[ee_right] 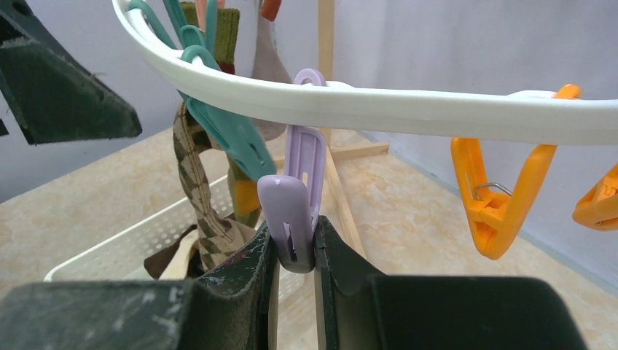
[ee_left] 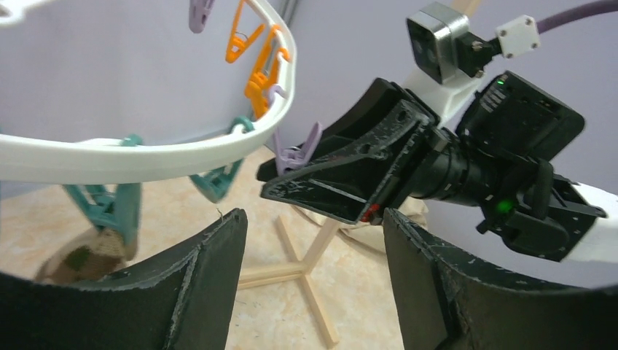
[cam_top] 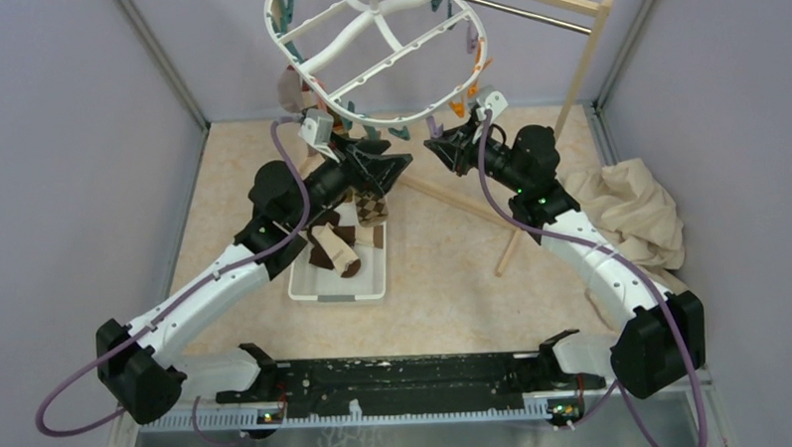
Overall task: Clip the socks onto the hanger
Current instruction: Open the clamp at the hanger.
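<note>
White tray (cam_top: 320,284), mid-worktop: brown-and-cream socks (cam_top: 335,250) heaped inside, far end hidden under left arm (cam_top: 272,203). Left gripper (ee_left: 313,240) spread, empty; right gripper (ee_right: 295,244) pinching purple peg (ee_right: 291,204) on hanger (ee_right: 408,109).

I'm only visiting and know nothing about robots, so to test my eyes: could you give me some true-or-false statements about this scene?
1. The right gripper pinches a purple peg. True.
2. The left gripper holds a sock. False: it is open and empty.
3. An argyle sock hangs from the hanger. True.
4. The beige cloth lies in the white tray. False: it lies outside it, on the table; the tray holds socks.
</note>
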Controlling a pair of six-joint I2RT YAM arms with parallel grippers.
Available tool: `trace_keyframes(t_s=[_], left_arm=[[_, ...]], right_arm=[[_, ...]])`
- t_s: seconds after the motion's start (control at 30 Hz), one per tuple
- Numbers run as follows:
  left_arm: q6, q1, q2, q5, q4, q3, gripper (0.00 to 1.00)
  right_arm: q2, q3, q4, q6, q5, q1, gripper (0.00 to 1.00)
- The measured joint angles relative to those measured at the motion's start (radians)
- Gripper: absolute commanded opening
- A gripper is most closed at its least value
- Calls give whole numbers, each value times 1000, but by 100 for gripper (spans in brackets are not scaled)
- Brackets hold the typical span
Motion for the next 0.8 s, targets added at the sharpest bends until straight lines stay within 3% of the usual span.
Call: trace_keyframes(t_s=[0.33, 0.6, 0.8], left_arm=[[-134, -13, 75, 155, -34, 81, 76], [-113, -13, 215, 125, -91, 257, 78], [-67, -23, 255, 87, -101, 303, 78]], right_arm=[[0, 0, 0, 0, 0, 0, 0], [-2, -4, 4, 4, -5, 0, 0], [-7, -20, 3, 10, -3, 0, 0]])
